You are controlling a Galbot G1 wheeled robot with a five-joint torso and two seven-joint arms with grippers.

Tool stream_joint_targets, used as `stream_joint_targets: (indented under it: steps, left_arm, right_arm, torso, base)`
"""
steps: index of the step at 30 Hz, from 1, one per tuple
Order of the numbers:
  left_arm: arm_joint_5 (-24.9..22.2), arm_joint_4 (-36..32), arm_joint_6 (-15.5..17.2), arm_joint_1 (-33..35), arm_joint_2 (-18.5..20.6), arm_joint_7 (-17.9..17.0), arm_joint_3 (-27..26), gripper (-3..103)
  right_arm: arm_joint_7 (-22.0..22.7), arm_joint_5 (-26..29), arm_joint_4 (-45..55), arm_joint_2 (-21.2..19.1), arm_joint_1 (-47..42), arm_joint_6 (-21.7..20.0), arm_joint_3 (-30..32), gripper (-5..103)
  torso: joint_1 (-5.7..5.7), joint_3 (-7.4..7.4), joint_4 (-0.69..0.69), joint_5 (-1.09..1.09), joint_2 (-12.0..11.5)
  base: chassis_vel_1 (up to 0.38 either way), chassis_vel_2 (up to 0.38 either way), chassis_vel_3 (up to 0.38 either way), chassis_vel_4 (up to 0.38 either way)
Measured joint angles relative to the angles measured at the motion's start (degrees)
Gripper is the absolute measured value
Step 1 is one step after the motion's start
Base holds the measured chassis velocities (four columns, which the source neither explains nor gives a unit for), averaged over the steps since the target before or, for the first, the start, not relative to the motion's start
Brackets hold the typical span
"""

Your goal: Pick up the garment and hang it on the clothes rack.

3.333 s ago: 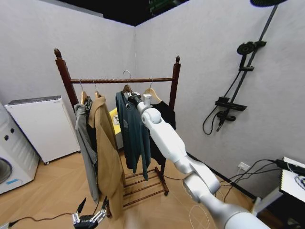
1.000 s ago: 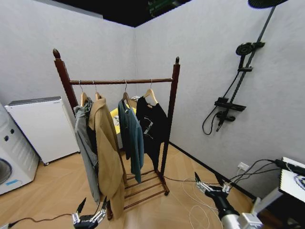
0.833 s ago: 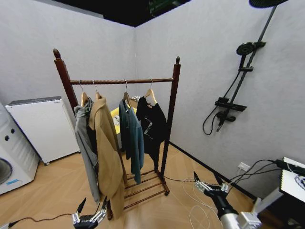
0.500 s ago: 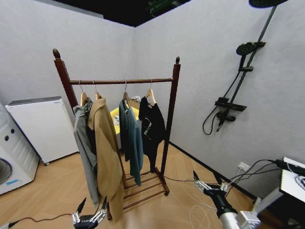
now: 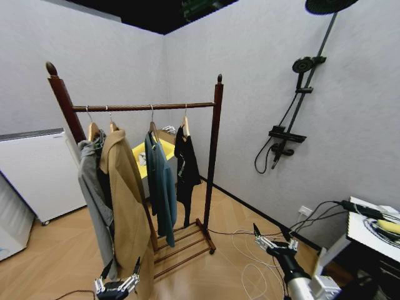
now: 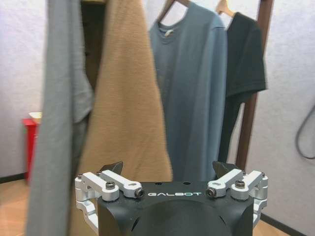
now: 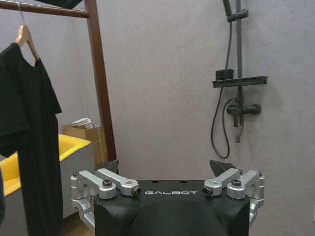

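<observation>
While garment [image 5: 160, 178] hangs on clothes rack [image 5: 214, 134], both claws [image 5: 116, 285] [image 5: 273, 241] spread, empty.

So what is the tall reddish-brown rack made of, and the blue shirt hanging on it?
The tall reddish-brown clothes rack looks like wood with a dark, slightly glossy stain: turned ball tops and slatted base suggest that. The dark teal-blue long-sleeved shirt looks like soft matte knit fabric, maybe cotton; it drapes in loose folds from a brown wooden hanger.

Walls: pale grey textured walls [image 5: 119, 56], meeting in a corner.
Floor: light wood herringbone floor [image 5: 56, 256].
Fixture: black wall shower rail [image 5: 294, 106].
Furniture: white box cabinet [image 5: 34, 169] by the left wall.
</observation>
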Motion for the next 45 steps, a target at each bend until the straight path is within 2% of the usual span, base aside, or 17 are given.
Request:
stream_joint_targets:
  steps: [45]
  left_arm:
    - [0.00, 0.00, 0.00, 0.00, 0.00, 0.00, 0.00, 100]
  right_arm:
    - [0.03, 0.06, -0.04, 0.00, 0.07, -0.04, -0.05, 100]
  torso:
    - [0.00, 0.00, 0.00, -0.01, 0.00]
  base:
    - [-0.118, -0.124, -0.122, -0.126]
